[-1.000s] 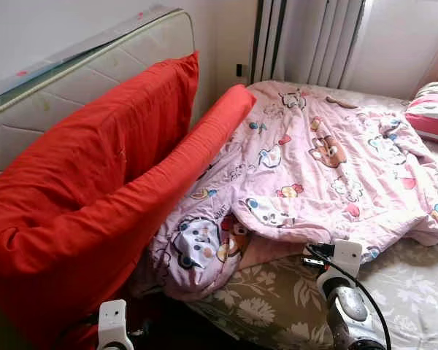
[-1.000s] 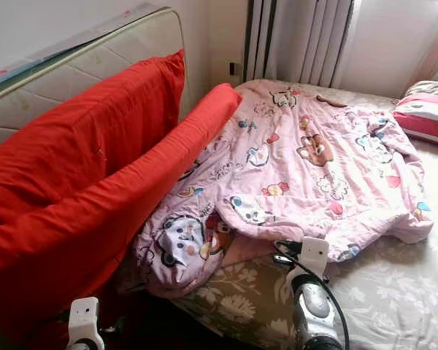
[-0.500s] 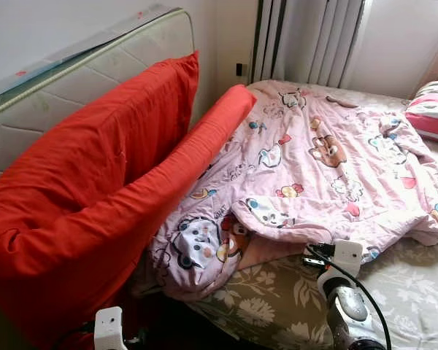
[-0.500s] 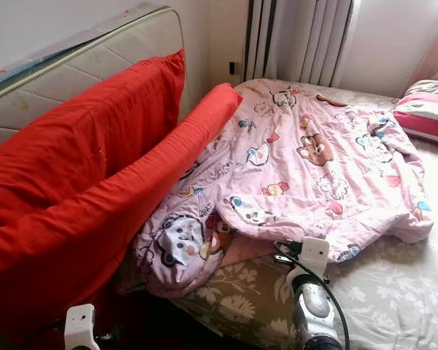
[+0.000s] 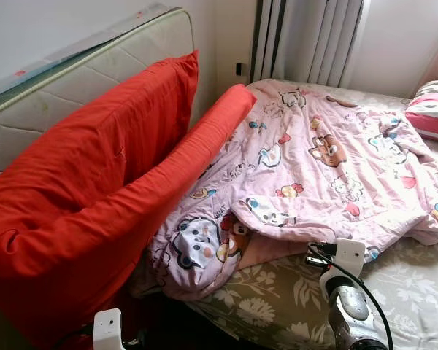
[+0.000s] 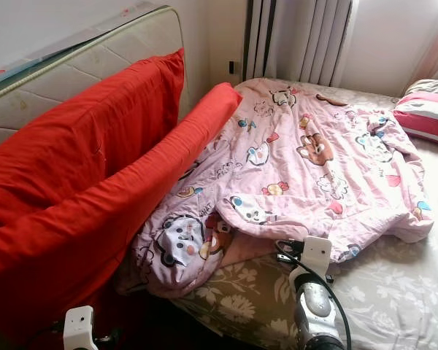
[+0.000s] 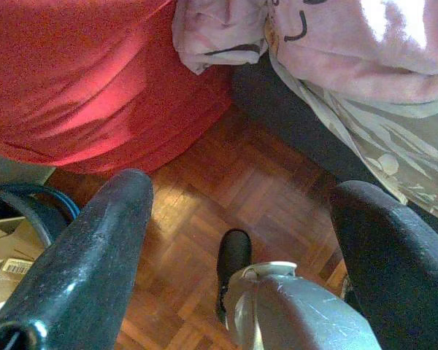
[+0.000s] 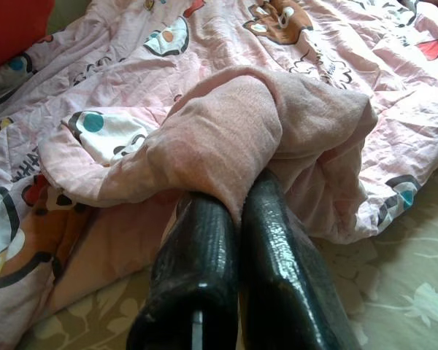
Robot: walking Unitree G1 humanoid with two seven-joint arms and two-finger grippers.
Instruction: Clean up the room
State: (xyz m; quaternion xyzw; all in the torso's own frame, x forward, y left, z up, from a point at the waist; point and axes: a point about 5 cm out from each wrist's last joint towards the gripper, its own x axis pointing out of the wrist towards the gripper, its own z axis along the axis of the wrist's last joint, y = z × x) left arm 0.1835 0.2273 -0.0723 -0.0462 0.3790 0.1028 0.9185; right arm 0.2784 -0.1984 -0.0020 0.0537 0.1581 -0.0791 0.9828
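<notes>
At the bed's [image 5: 416,292] near edge, right gripper [image 8: 237,211] is clamped on the quilt [image 5: 314,168] hem, quilt rumpled toward 12 o'clock. Step: straightening it; next likely a pull to spread. Left gripper [image 7: 241,219] spread wide, idle over floor [image 7: 226,189] at 7 o'clock.

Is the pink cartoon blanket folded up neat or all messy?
Messy: the blanket lies spread and rumpled across the bed, its near edge bunched.

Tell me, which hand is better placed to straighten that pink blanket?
Probably the right hand: its fingers are shut on a fold of the pink blanket. The left hand hangs open above the wooden floor.
</notes>
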